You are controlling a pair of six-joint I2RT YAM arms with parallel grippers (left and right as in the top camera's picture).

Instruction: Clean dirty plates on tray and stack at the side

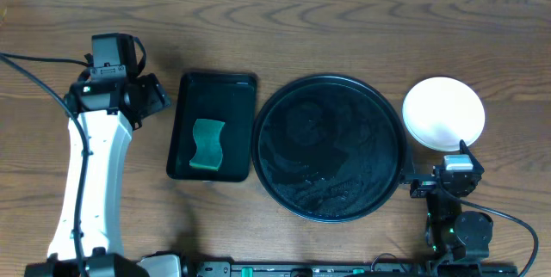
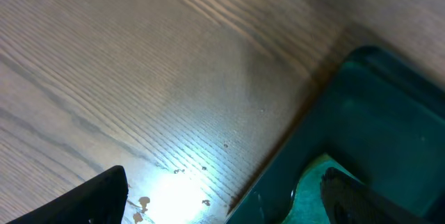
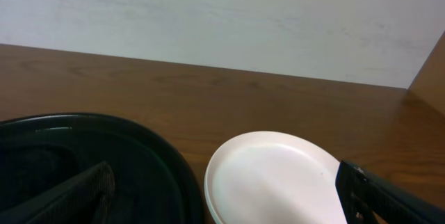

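Overhead, the tray (image 1: 327, 148) lay bare in mid-frame, the plates (image 1: 443, 112) stacked on the worktop (image 1: 344, 19) just right of it; the right jaws stood released just below the stack, the left jaws released at upper left, beside the green tray (image 1: 185, 122) holding a sponge (image 1: 207, 145). Left wrist: only that green tray (image 2: 375, 113), lower right. Right wrist: the plates (image 3: 271, 175) lay ahead between the spread right jaws, which we judged the nearer

Left arm (image 1: 86, 165): white link stretched from near-left edge toward far left. Left hand (image 2: 224, 186): angled down, fingers spread wide, empty. Right arm (image 1: 456, 225): folded at near right. Right hand (image 3: 224, 182): fingers wide apart, empty.
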